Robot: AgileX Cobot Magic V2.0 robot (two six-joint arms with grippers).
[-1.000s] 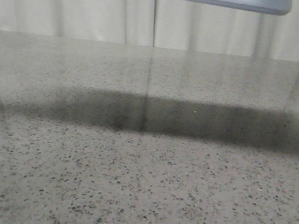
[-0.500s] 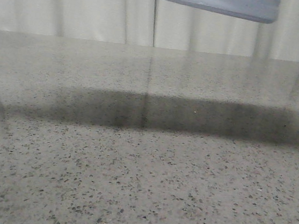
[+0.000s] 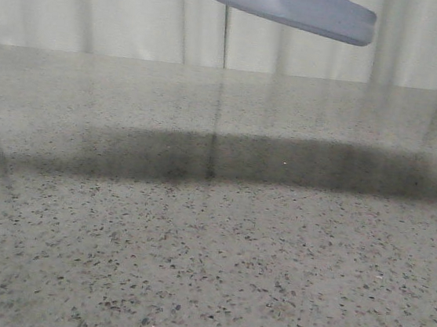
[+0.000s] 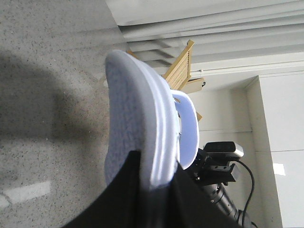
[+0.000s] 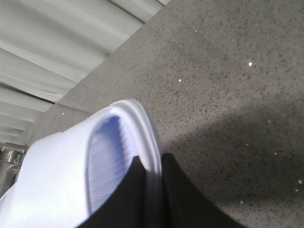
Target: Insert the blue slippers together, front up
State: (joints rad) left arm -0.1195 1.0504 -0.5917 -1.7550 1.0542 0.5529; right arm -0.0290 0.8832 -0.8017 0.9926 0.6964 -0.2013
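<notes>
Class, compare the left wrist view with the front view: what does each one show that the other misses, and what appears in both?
Left wrist only: the left tool clamped on a pale blue slipper, its strap, a wooden rack and a black camera. Front only: the sole's long shadow across the table and the white curtain behind. Both: a slipper held in the air (front view) above the speckled grey table, a shadow on the table and the white curtain.

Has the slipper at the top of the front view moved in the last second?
Yes. The slipper has tilted: its right end now hangs lower against the curtain and has drawn leftward, closer to the table's far edge.
</notes>
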